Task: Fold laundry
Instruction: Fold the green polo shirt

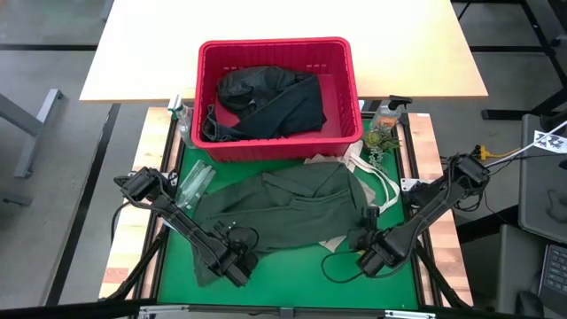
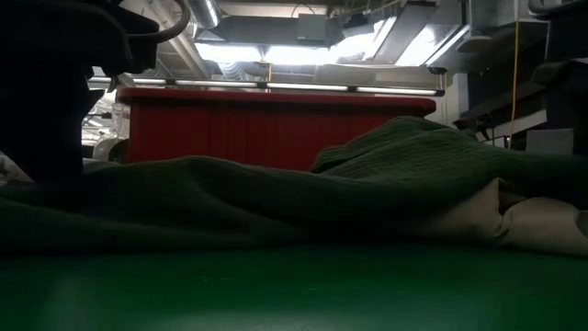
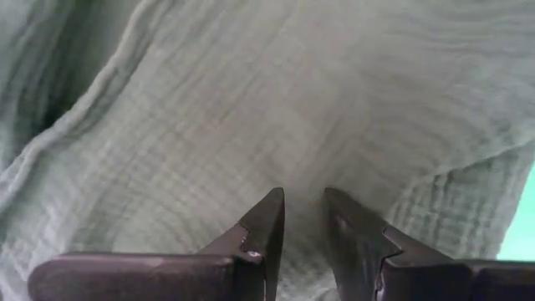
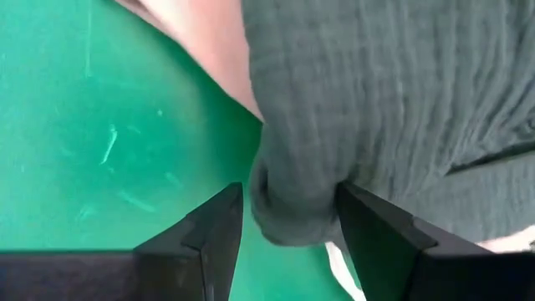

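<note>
Behind the spread green shirt (image 1: pixel 283 208), black clothes (image 1: pixel 266 102) fill the red basket (image 1: pixel 345 89); left claw (image 3: pixel 303 219) is open over the shirt and right claw (image 4: pixel 288 213) has a shirt fold between its fingers.

The shirt (image 1: pixel 283 208) lies spread across the middle of the mat (image 1: pixel 292 270), toward its far edge. Behind it, at the mat's far edge, stands the basket (image 1: pixel 276 89) with garments (image 1: pixel 266 102) inside. A bottle (image 1: pixel 388 115) stands right of the basket, at the far right corner. Another cloth (image 1: pixel 372 177) lies under the shirt's right side.
</note>
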Robot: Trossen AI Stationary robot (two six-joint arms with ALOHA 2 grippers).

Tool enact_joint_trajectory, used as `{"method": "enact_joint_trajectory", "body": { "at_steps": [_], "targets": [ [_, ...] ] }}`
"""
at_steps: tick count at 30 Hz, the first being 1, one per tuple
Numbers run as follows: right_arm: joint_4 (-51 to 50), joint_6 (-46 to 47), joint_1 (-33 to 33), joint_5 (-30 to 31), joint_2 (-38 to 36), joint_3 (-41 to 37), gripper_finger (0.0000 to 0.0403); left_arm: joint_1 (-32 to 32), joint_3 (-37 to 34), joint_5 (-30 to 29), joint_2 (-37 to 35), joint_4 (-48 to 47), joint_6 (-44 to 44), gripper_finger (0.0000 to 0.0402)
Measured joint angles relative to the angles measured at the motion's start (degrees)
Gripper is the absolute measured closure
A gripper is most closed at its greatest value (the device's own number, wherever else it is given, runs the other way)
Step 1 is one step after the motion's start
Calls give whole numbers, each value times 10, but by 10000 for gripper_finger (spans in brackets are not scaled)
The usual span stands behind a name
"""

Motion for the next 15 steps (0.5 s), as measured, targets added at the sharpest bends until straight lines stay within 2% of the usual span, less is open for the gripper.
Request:
{"method": "enact_joint_trajectory", "body": {
  "at_steps": [3, 6, 15],
  "targets": [
    [8, 0, 0, 9, 0, -4, 214, 0, 5, 3, 0, 5, 12, 321],
    [8, 0, 0, 16, 0, -4, 238, 0, 24, 3, 0, 2, 35, 321],
    [2, -4, 0, 3, 0, -4, 387, -16, 75, 4, -1, 38, 95, 321]
  ]
}}
